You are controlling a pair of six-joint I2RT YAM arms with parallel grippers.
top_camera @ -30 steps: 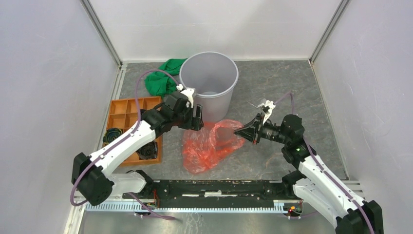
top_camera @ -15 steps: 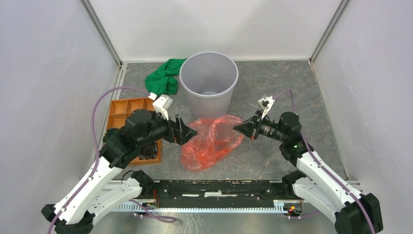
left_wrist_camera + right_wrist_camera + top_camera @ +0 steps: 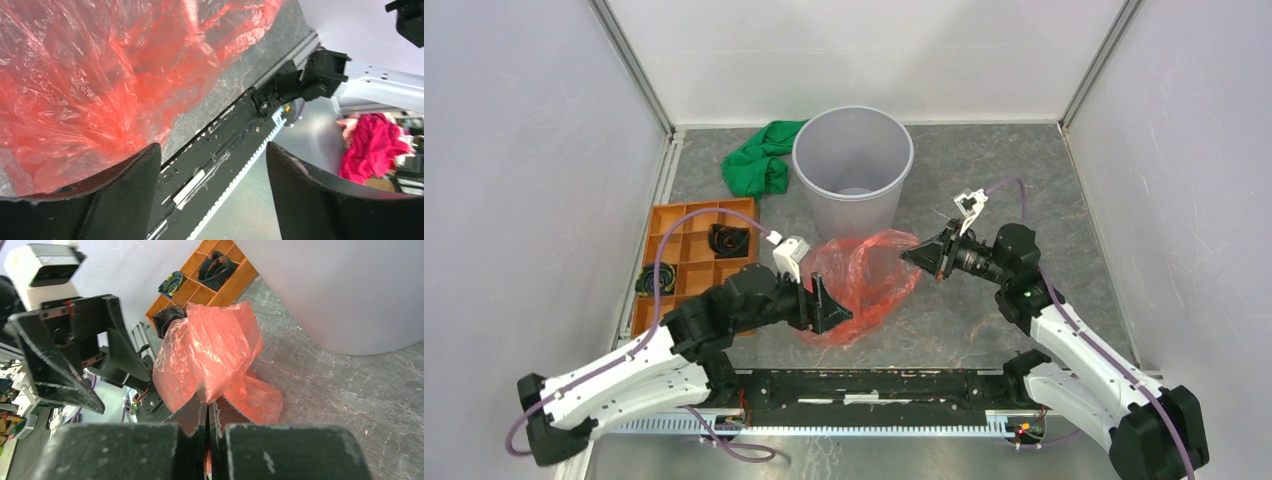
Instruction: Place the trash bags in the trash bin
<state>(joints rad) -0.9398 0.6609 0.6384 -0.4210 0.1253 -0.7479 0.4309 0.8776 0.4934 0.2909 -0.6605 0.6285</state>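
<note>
Desk (image 3: 984, 170): trash bin (image 3: 854, 215) upright, top open. Red trash bag (image 3: 864, 280) lies crumpled just in front of the bin, not inside it. Right claw (image 3: 911, 256) clamped on a bag fold. Left claw (image 3: 829, 305) spread apart at the bag's side away from the bin, holding nothing. Best next: left pinches a fold, then both lift the bag clear over the bin rim.

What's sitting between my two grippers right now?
Only the red bag, as the top view shows. The right gripper pinches its right edge, and the open left gripper is at its left side.
</note>
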